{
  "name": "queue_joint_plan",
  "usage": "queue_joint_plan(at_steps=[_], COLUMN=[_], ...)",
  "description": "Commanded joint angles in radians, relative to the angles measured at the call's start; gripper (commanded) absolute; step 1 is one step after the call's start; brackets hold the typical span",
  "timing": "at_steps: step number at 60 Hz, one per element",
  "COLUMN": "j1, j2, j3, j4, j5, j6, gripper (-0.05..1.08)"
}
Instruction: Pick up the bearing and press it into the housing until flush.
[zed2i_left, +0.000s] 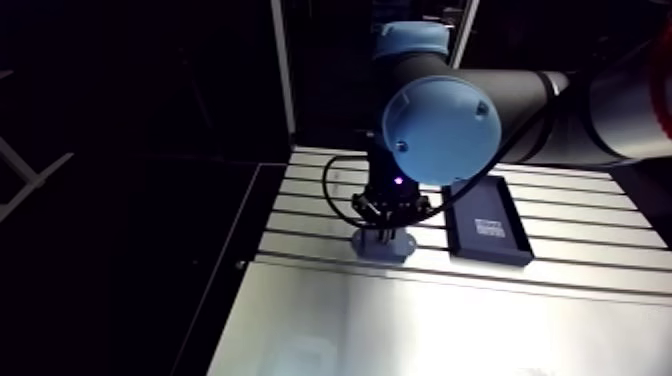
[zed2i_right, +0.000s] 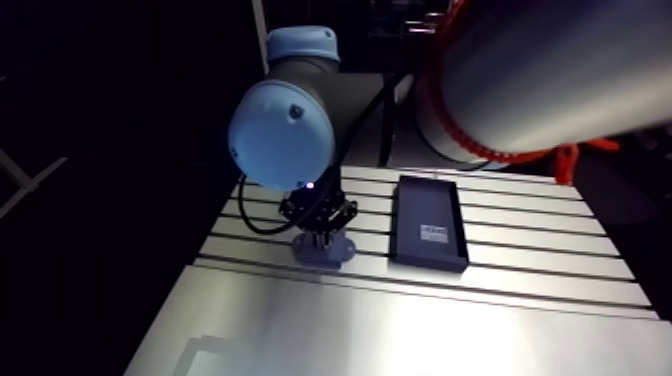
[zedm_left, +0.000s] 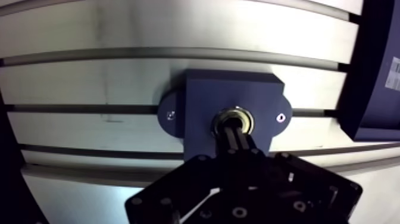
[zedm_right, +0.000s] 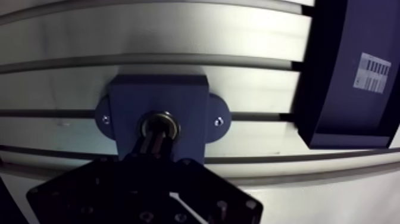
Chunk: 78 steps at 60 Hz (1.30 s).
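Note:
A dark blue housing (zedm_left: 231, 89) with two side ears sits on the slotted table. The metal bearing (zedm_left: 233, 111) lies in its round bore, and only the shiny ring shows. My gripper (zedm_left: 236, 132) stands right over the bore. Its two dark fingers are drawn together, and their tips rest at the bearing's centre. I cannot tell how deep the bearing sits. In the arm view the gripper (zed2i_left: 385, 228) hangs straight down onto the housing (zed2i_left: 383, 248).
A dark rectangular tray (zed2i_left: 487, 222) with a white label lies on the table just beside the housing, also seen as the tray (zedm_right: 351, 71) in the wrist view. The table's front edge (zed2i_left: 400, 275) runs close to the housing.

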Motion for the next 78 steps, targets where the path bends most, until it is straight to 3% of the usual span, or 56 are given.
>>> queue_joint_plan(at_steps=[1,32,33,34,35,36,37,38,78], j1=[0.002,0.002,0.003,0.004,0.004,0.005,0.005,0.006,-0.004], j2=[-0.022,-0.06,-0.06,-0.06,-0.06,-0.061,-0.061,-0.065,-0.193], j3=[-0.009,-0.033,-0.039,-0.043,-0.043,-0.049,-0.049,-0.056,-0.243], j4=[0.003,0.072,0.093,0.117,0.117,0.139,0.139,0.159,0.465], j5=[0.0,-0.001,0.0,0.0,0.0,-0.002,-0.002,0.0,-0.003], j6=[0.0,-0.007,-0.014,-0.023,-0.023,-0.028,-0.028,-0.033,-0.036], gripper=[0.87,0.83,0.69,0.42,0.42,0.17,0.17,0.02,0.0])
